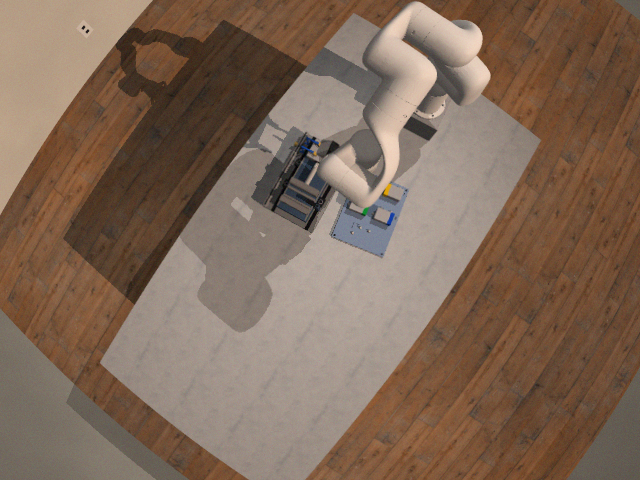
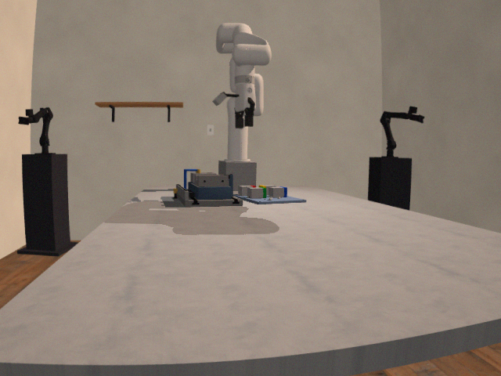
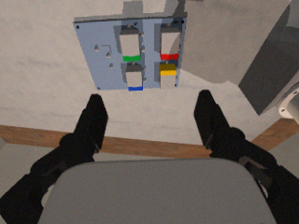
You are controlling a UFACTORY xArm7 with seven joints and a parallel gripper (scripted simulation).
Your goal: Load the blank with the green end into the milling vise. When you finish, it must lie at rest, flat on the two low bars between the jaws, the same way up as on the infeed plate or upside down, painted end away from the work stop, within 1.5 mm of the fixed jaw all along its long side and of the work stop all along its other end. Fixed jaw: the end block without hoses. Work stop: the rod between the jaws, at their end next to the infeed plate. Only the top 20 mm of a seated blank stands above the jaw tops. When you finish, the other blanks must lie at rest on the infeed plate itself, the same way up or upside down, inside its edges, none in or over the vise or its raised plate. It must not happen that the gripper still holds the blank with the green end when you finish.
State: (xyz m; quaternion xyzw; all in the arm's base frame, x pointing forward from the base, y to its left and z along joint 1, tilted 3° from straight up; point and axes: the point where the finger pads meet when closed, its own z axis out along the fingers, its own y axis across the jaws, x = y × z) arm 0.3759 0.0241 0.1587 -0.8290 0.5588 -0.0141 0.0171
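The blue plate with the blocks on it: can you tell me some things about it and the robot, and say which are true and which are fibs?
1. Four blocks sit on the blue plate. True.
2. The gripper is squeezing the block with the green end. False: the gripper is open and that block lies on the plate.
3. The block with the red end is between the vise jaws. False: it is on the blue plate too.
4. The gripper hangs up above the table. True.
5. All the blocks have the same colour painted end. False: they are green, red, yellow and blue.
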